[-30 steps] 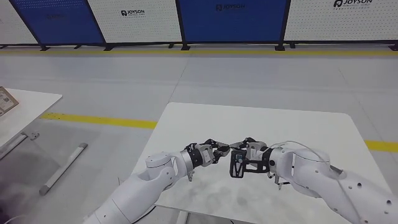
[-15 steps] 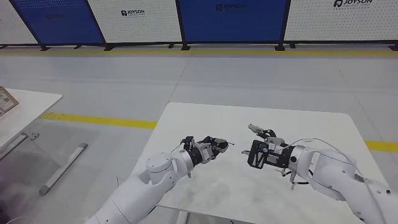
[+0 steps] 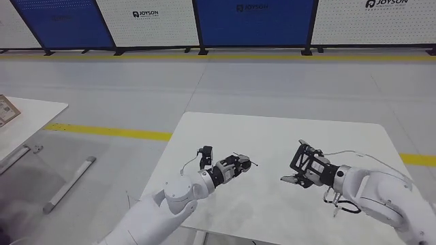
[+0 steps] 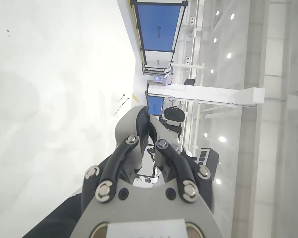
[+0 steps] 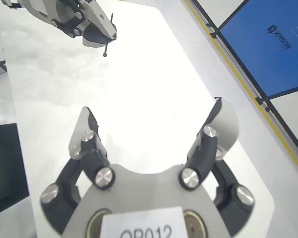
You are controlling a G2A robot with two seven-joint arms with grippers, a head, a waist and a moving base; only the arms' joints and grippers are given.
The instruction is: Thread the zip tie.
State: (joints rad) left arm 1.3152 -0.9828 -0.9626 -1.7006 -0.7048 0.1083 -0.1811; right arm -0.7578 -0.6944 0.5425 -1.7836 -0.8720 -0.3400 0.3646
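Zip tie (image 5: 106, 50) pinched in left tool (image 5: 113, 35); right tool (image 5: 152, 107) spread, well apart.

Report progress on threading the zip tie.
Done: the zip tie is picked up. In hand: left gripper is shut on it over the table; the right gripper is open, empty, apart from it. Left: I can't tell if the tail is through the head, so check that.

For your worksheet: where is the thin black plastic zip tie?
Top view: the zip tie sits pinched in the left gripper over the white table, apart from the right gripper.
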